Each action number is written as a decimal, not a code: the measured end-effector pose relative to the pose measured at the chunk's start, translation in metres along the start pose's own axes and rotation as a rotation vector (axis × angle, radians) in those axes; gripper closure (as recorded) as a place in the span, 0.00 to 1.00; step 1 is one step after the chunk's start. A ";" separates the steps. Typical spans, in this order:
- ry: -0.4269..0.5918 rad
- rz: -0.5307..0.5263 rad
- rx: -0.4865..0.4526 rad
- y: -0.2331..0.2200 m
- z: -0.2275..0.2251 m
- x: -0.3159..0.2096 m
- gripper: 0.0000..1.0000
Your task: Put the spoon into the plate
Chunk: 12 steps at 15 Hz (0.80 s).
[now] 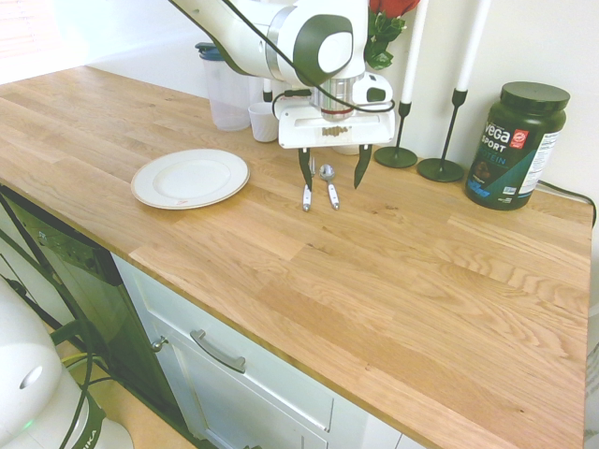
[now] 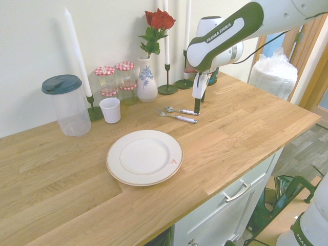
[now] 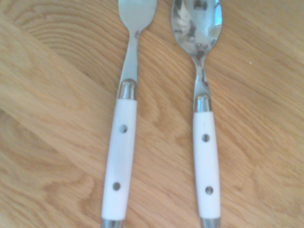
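While the two-finger gripper (image 1: 334, 172) stands open above the cutlery, its fingers spread and nothing between them, the small metal spoon (image 3: 207, 156) lies on the wooden countertop (image 1: 393, 281), bowl facing up, white handle with two round rivets; just beside it, one fork (image 3: 121, 152), handle likewise white and riveted, the two apart; near the pair, one round off-white plate (image 2: 145, 157), wide-rimmed, tan at the edge, on the same countertop. Towards the wall, one white ribbed cup (image 2: 110, 110); next to it, one clear plastic pitcher (image 2: 73, 114) with a dark blue lid; glass jars (image 2: 106, 81) with red-and-white checked lids, stacked; one white vase (image 2: 146, 82) with a blue plant motif, holding red roses (image 2: 160, 19); white taper candles (image 1: 474, 45) in dark metal candleholders (image 1: 441, 169); one dark green Vega Sport tub (image 1: 517, 145), lidded, upright, beside the candleholders.
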State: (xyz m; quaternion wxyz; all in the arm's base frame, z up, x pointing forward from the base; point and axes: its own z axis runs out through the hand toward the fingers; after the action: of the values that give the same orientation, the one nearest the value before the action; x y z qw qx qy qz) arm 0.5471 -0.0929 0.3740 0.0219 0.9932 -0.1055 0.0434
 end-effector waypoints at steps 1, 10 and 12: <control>-0.002 -0.002 -0.002 -0.001 0.006 0.005 0.00; -0.015 0.004 -0.024 -0.024 0.030 0.038 1.00; -0.027 0.010 -0.029 -0.028 0.030 0.043 1.00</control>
State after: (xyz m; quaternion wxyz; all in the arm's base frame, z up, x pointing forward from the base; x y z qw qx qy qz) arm 0.5977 -0.0758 0.3467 0.0345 0.9928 -0.1114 0.0287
